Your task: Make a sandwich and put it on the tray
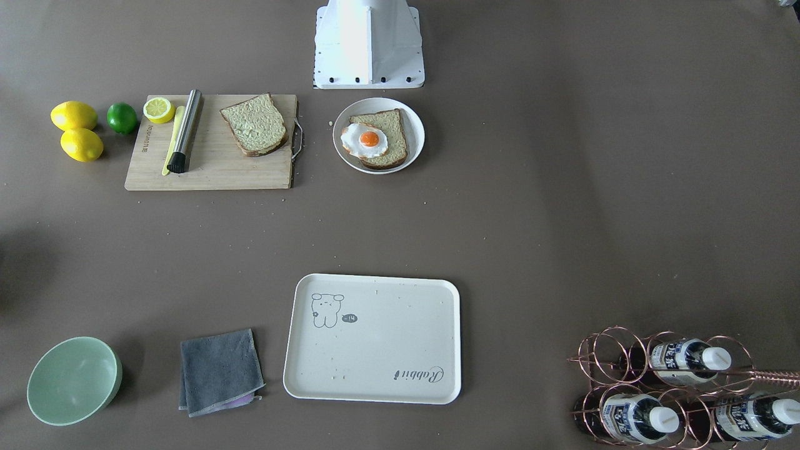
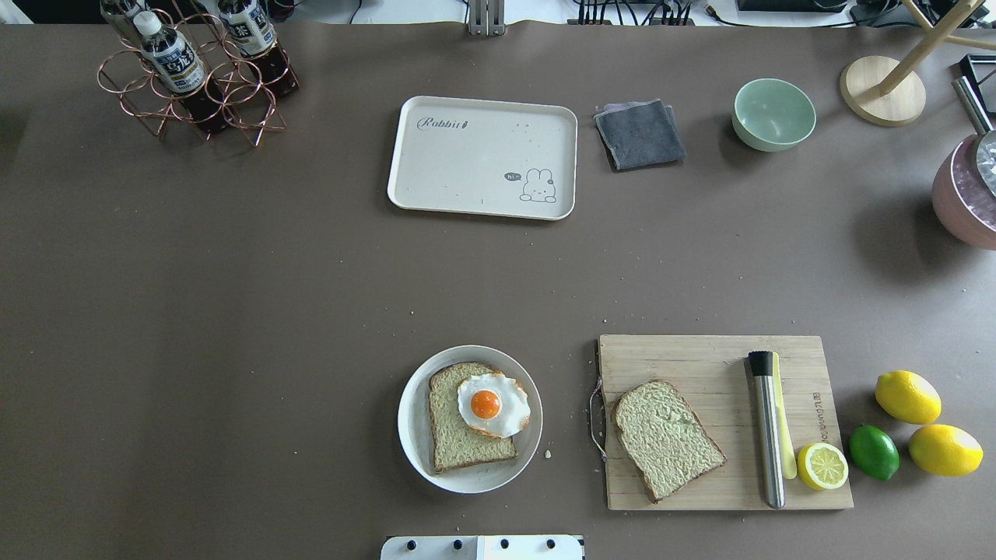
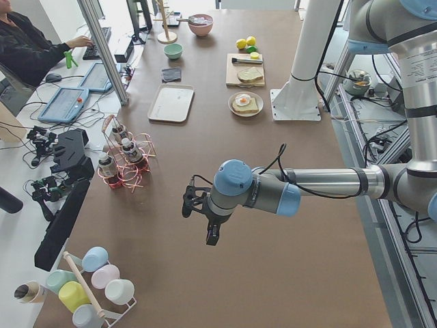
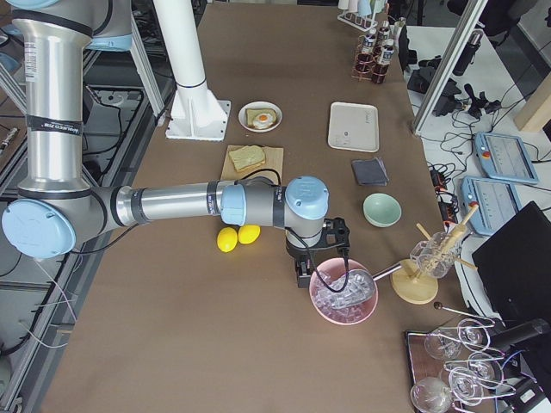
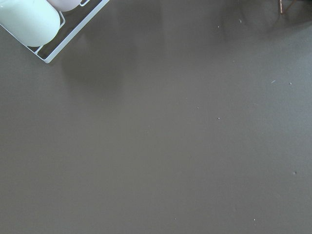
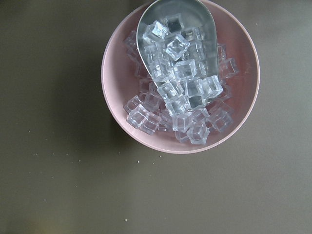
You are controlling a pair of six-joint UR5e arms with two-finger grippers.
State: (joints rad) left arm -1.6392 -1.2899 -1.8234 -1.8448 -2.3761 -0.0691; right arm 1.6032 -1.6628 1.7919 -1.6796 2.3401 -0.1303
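The sandwich parts lie apart. One bread slice (image 2: pixel 455 439) rests on a round white plate (image 2: pixel 416 455) with the fried egg (image 2: pixel 492 404) on top of it. The other bread slice (image 2: pixel 665 439) lies on the wooden cutting board (image 2: pixel 685 362). The cream tray (image 2: pixel 482 155) sits bare at the far middle of the table. My left gripper (image 3: pixel 209 236) hangs over bare table far from the food, and it is open. My right gripper (image 4: pixel 303 277) hovers beside a pink ice bowl (image 4: pixel 344 301), also open.
On the board lie a steel cylinder (image 2: pixel 766 428), a yellow knife and a lemon half (image 2: pixel 822 466); two lemons (image 2: pixel 907 397) and a lime (image 2: pixel 873 451) sit beside it. A grey cloth (image 2: pixel 640 134), green bowl (image 2: pixel 773 113) and bottle rack (image 2: pixel 194 74) line the far side.
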